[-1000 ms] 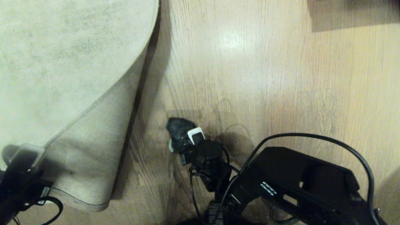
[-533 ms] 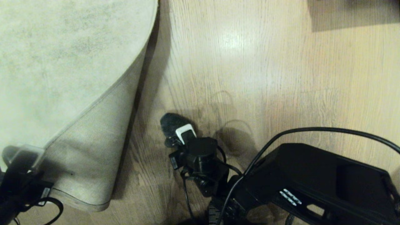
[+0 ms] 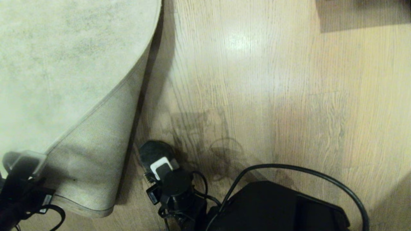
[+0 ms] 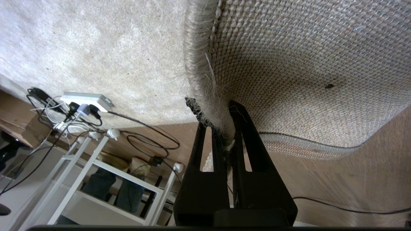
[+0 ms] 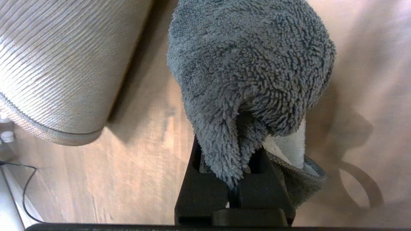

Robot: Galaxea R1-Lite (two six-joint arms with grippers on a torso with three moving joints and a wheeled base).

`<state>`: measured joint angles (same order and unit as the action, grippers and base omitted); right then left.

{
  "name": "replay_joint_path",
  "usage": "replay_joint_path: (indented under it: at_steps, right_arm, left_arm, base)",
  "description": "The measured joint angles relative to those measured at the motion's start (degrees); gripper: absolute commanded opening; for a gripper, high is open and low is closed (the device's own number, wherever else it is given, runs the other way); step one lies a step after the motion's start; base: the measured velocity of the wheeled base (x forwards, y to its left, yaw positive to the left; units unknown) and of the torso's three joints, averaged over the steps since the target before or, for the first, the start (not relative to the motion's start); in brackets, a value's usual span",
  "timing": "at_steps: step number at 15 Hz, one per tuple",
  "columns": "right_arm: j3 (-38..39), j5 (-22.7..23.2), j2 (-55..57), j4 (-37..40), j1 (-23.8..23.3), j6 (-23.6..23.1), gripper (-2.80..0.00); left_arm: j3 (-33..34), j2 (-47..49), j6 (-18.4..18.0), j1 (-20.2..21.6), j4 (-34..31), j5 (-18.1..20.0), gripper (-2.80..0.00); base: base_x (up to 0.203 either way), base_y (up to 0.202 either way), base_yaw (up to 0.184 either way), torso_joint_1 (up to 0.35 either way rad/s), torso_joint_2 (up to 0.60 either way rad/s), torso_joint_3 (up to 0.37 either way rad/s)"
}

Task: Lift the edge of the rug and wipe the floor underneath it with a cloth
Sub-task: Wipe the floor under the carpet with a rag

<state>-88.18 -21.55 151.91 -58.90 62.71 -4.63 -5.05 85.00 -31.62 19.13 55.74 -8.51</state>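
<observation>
The rug edge (image 3: 99, 104) is folded up and over, so the woven tan backing (image 3: 96, 154) faces up at the lower left of the head view. My left gripper (image 3: 22, 158) holds that flap; in the left wrist view it is shut on the frayed rug edge (image 4: 210, 96), pinched between its black jaws (image 4: 219, 120). My right gripper (image 3: 159, 165) is shut on the fuzzy grey-green cloth (image 3: 151, 151), which hangs above the wood floor (image 3: 257, 96) just right of the raised flap. In the right wrist view the cloth (image 5: 250, 64) bulges out ahead of the gripper (image 5: 229, 154) and hides its fingertips.
A black cable (image 3: 305, 171) loops over my right arm. A dark block (image 3: 362, 14) sits at the far right corner. Beyond the rug lie a white power strip (image 4: 85, 99) with tangled cords and a white rack (image 4: 96, 166).
My right gripper has lifted the cloth off the floor and carried it toward me and to the left, ending close beside the lifted rug flap. The left gripper has kept still, holding the rug edge.
</observation>
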Motion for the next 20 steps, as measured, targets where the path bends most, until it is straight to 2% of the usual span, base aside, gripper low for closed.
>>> replay_joint_path:
  at_steps: [4,9,13,18,20]
  right_arm:
    - [-5.00,-0.46,5.93,-1.19,0.15,-0.07,-2.80]
    - [-5.21,-0.79,9.20,-5.51,-4.33,-1.00,-2.80]
    - [-4.58,-0.68,8.97,-7.97,-7.83,-3.85,-2.80]
    - [4.10,-0.79,3.88,-12.22,-10.22,-4.20,-2.80]
    - [8.32,-0.74,0.19,-14.19,-12.34,-6.06,-2.80]
  left_arm:
    - [0.04,0.00,-0.16,-0.06,0.00,-0.02,-2.80]
    - [0.06,0.00,-0.18,-0.06,-0.09,-0.04,-2.80]
    - [0.20,-0.11,-0.21,-0.02,0.00,-0.25,-2.80]
    - [0.21,-0.22,-0.13,0.00,0.00,-0.22,-2.80]
    - [0.21,-0.28,-0.16,0.00,-0.01,-0.22,-2.80]
  base:
    - [0.000,0.000,0.000,0.000,0.00,0.000]
    - [0.000,0.000,0.000,0.000,0.00,0.000]
    - [0.000,0.000,0.000,0.000,0.00,0.000]
    - [0.000,0.000,0.000,0.000,0.00,0.000]
    - [0.000,0.000,0.000,0.000,0.00,0.000]
